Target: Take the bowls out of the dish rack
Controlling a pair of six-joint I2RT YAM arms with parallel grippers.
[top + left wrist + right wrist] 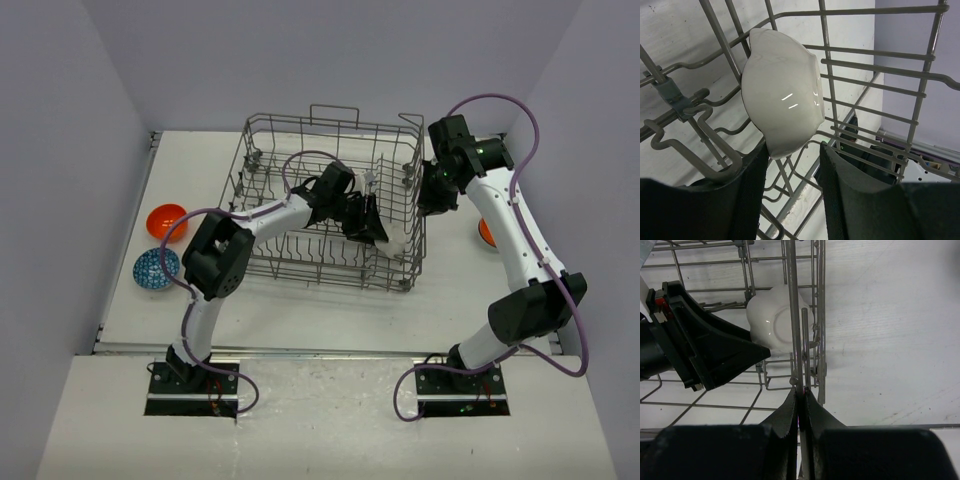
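Note:
The grey wire dish rack [330,122] stands mid-table. One plain white bowl [398,238] leans on edge inside its right end. My left gripper [375,225] reaches into the rack, open, with the white bowl's [782,95] lower edge just between its fingertips [792,165], near the left finger. My right gripper [430,200] is shut on the top rail of the rack's right wall [792,300], pinched between its tips [800,396]. An orange bowl [166,220] and a blue speckled bowl [156,268] sit on the table at left. The red-patterned bowl is out of view.
A second orange bowl [486,232] lies right of the rack, mostly hidden behind my right arm. The right wrist view shows the white bowl [772,325] behind the rack wires and my left gripper's black finger [715,352] beside it. Grey walls enclose the table.

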